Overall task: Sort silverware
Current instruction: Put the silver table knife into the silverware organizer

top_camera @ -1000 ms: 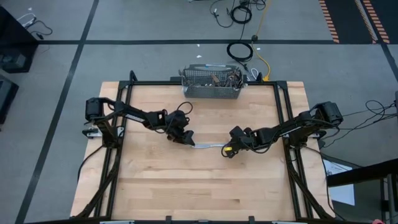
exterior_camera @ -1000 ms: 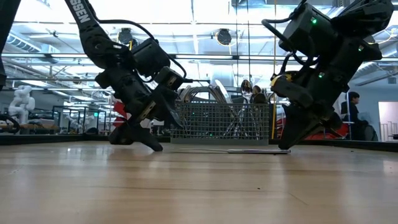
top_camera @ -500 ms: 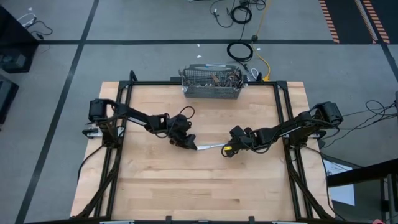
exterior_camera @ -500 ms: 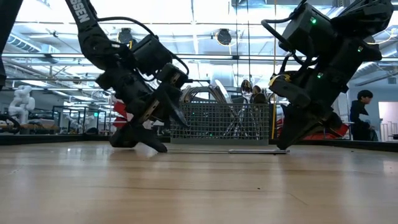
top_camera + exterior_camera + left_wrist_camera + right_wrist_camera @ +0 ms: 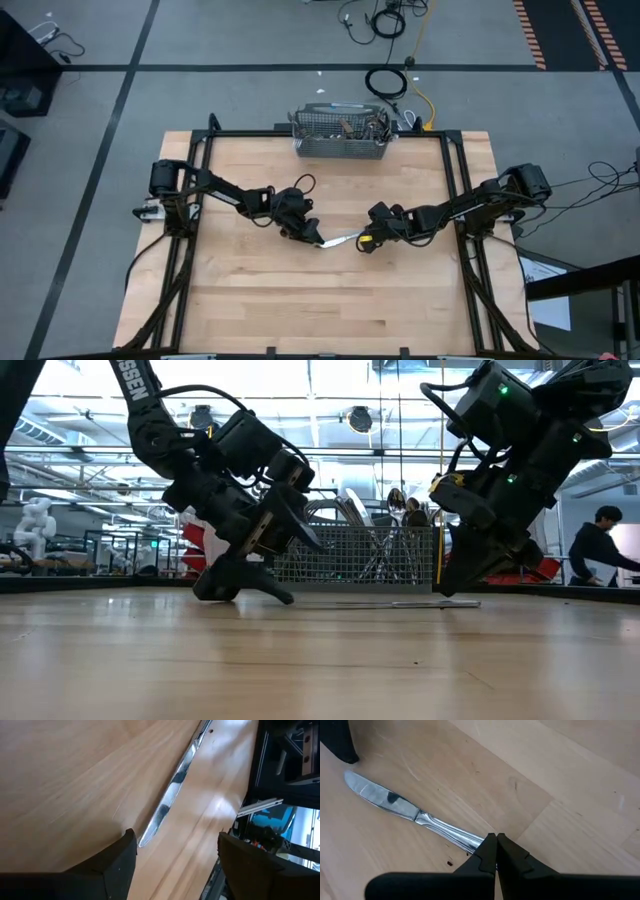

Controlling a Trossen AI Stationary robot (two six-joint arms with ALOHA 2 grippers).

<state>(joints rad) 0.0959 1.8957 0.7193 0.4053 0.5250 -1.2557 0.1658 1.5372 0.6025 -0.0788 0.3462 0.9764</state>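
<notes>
Jaws of the two grippers are meeting at one table knife (image 5: 341,240) near the middle of the overhead frame.
Left gripper (image 5: 316,240) is standing with its fingers spread wide, straddling the blade tip without grasping it, while the right gripper (image 5: 364,241) is pressing its fingers (image 5: 487,851) together on the handle end. That knife is lying flat on the wooden table (image 5: 300,310). More silverware (image 5: 352,125) is sitting in the wire basket (image 5: 340,146) at the top centre.
</notes>
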